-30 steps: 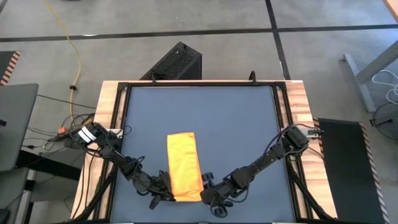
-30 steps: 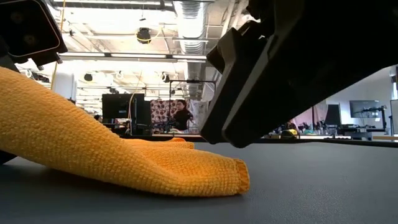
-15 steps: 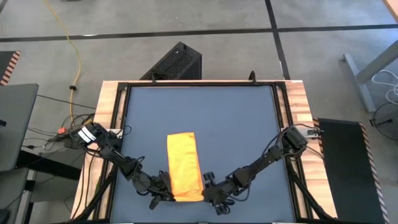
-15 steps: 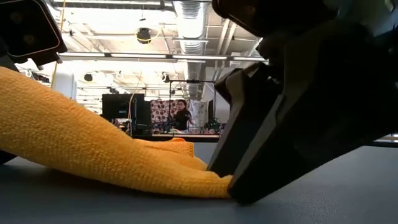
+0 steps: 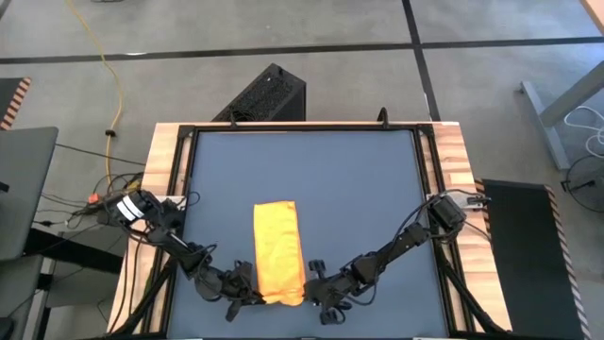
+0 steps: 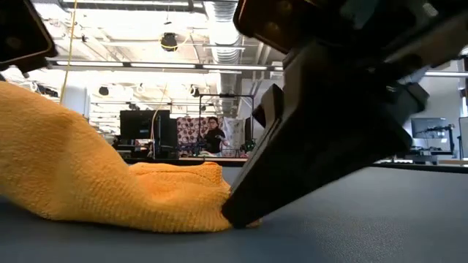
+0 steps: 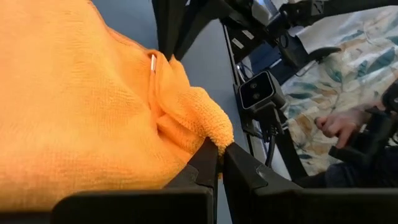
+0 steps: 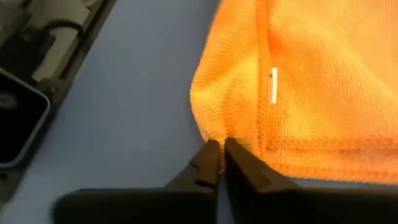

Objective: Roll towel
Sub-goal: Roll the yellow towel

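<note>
On the dark desk (image 5: 359, 189) the towel (image 5: 278, 250) lies as a strip near the front edge. The right hand (image 8: 221, 160) is now pinching shut on its corner; the left hand (image 7: 219, 157) still grips the other corner.

Low view: towel (image 6: 110, 183) cut off left; right tool (image 6: 344, 109) fills upper right.

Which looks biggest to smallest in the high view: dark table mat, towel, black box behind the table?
1. Dark table mat.
2. Towel and black box: they look about alike, and the box stands on the floor farther from the camera, so no firm ranking.
</note>
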{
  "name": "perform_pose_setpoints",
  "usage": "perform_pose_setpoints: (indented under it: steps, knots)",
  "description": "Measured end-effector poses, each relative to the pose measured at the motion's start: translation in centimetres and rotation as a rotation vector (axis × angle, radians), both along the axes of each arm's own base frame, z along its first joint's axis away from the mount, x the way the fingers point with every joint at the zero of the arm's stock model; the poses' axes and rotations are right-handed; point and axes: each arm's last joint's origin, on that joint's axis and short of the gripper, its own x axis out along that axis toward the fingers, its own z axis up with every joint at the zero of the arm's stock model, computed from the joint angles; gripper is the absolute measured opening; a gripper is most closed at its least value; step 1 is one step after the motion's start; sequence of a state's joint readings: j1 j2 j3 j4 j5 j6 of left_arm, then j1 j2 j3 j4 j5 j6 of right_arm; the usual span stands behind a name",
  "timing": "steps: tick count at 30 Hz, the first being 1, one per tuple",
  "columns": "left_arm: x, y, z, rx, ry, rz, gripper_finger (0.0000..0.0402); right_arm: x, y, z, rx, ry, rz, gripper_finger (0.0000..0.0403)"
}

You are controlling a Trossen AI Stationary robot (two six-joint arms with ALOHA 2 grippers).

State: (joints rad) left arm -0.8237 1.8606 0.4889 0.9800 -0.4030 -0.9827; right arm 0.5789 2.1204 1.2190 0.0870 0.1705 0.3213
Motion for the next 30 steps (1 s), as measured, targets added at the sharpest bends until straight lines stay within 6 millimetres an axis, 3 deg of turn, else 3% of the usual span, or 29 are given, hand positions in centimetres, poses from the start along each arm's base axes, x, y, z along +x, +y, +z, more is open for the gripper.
perform_pose_setpoints:
  steps: [3, 13, 20, 30]
  knots:
    - [-0.4, -0.3, 0.0, 0.003, -0.005, 0.020, 0.0000, 0.1, -0.1, 0.0, 0.070, 0.035, -0.032, 0.0015]
    - [-1.0, -0.8, 0.0, -0.004, -0.015, 0.045, 0.0000, 2.0, -2.4, 0.6, 0.502, 0.203, -0.007, 0.0013]
    - [-2.6, -1.9, 0.0, -0.019, -0.024, 0.082, 0.0000, 3.0, -3.8, 1.2, 0.717, 0.299, -0.062, 0.0013]
    - [-2.7, -2.7, -0.3, -0.052, 0.050, 0.127, 0.0000, 3.0, -3.0, 1.6, 0.930, 0.414, -0.218, 0.0018]
